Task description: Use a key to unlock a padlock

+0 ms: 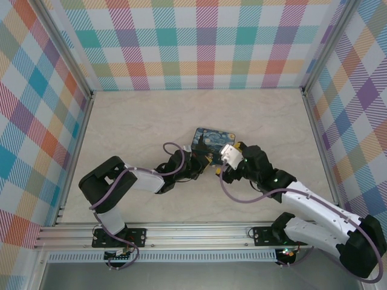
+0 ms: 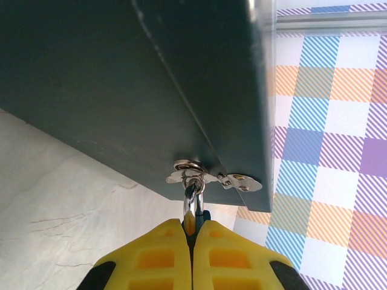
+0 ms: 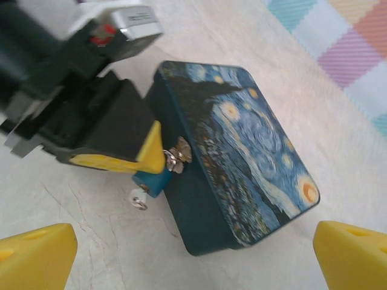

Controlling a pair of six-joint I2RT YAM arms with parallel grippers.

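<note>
A small padlock [image 3: 152,179] with a blue body hangs by its shiny shackle [image 2: 192,204] from the metal hasp [image 2: 192,172] on the side of a dark box [image 3: 242,151] with a starry-night lid. My left gripper [image 2: 193,226] is shut on the padlock, its yellow pads [image 3: 148,154] pressed together around the shackle. A key [image 3: 139,199] with a pale head and a small ring sticks out of the padlock's lower end. My right gripper [image 3: 193,257] stands wide open just in front of the box, nothing between its fingers.
The box [image 1: 213,138] lies flat near the middle of the marble-look table [image 1: 151,121], both grippers meeting at its near side. Checked walls and aluminium rails close off the left, back and right edges.
</note>
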